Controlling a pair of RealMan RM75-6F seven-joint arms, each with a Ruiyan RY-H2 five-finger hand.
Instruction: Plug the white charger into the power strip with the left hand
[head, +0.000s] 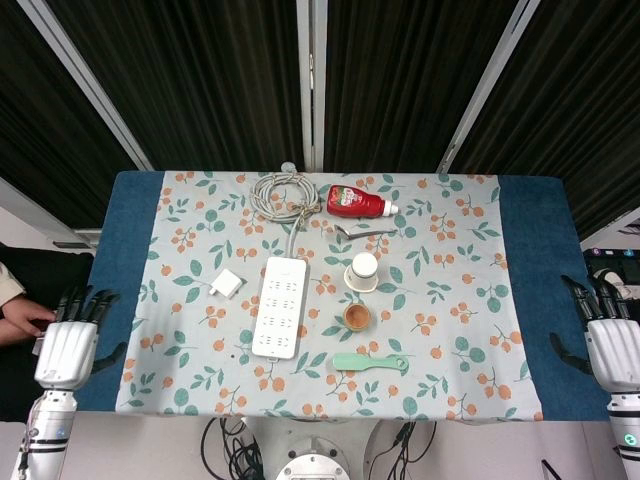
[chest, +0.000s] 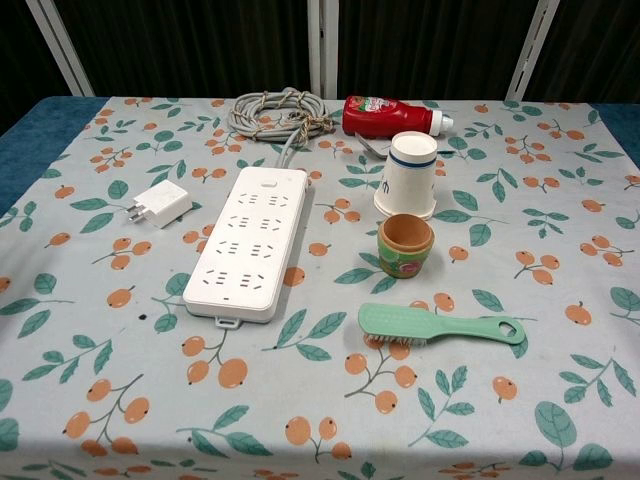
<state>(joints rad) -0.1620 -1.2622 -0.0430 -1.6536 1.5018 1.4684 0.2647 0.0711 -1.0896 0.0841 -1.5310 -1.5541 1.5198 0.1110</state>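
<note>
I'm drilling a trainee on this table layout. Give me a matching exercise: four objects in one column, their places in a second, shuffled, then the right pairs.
Things:
1. white charger
2. ketchup bottle
3. green brush
4. small clay pot

Places:
A. lying at the table's far side, beside the coiled cable
B. nearest the camera in the chest view, right of the power strip
C. left of the power strip, unplugged
D. just in front of the white paper cup

Pairs: 1-C, 2-A, 3-B, 4-D
</note>
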